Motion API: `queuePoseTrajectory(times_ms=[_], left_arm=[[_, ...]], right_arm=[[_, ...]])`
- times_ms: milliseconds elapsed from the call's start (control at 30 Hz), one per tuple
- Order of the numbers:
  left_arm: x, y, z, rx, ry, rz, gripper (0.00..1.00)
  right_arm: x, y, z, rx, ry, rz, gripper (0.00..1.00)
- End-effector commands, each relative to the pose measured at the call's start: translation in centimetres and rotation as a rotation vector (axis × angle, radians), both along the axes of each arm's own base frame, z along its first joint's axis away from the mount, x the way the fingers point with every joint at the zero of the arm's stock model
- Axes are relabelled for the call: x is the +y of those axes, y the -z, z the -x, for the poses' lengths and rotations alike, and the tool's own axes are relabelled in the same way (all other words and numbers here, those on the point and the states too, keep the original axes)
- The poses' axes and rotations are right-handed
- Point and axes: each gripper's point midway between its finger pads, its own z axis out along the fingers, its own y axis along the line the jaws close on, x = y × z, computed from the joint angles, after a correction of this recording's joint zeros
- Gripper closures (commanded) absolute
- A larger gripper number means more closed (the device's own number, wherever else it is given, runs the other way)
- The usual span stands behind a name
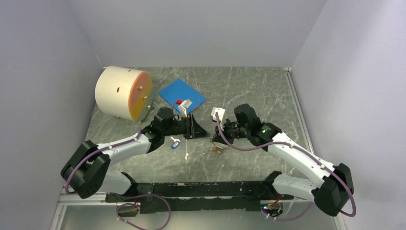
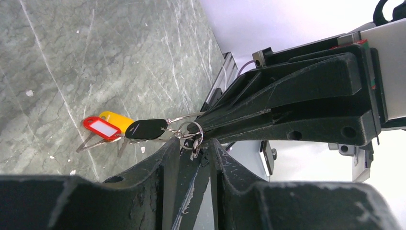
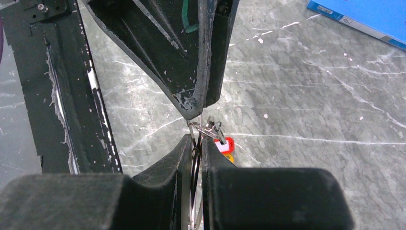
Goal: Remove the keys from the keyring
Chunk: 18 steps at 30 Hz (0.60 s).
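The keyring (image 2: 184, 116), a thin silver wire loop, hangs above the table between my two grippers. From it dangle the keys: one with a black head (image 2: 146, 128), a red tag (image 2: 101, 128) and a yellow one (image 2: 117, 119). In the top view the bunch (image 1: 218, 149) hangs just below both tips. My right gripper (image 3: 196, 143) is shut on the wire loop (image 3: 194, 129). My left gripper (image 2: 195, 143) meets it tip to tip and is closing on a small ring of the bunch, with its jaws a little apart. The key blades are partly in view.
A cream cylinder with an orange face (image 1: 123, 92) lies at the back left. Beside it is the blue square pad (image 1: 178, 92), with a red and white part of my left gripper above it. A blue-and-white tag (image 1: 175, 142) lies under my left arm. A black rail (image 1: 191, 189) runs along the near edge.
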Motion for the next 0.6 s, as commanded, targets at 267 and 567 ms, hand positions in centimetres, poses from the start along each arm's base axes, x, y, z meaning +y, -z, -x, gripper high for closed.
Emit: queuePoseTrajectory(times_ms=[267, 567], left_arm=[[-1.21, -1.20, 0.15, -0.011, 0.058, 0.045, 0.91], [-1.49, -1.45, 0.07, 0.095, 0.032, 0.073, 0.97]], right_arm=[[1.12, -2.81, -0.77, -0.079, -0.005, -0.088, 1.00], [0.77, -2.61, -1.46, -0.094, 0.043, -0.077, 0.92]])
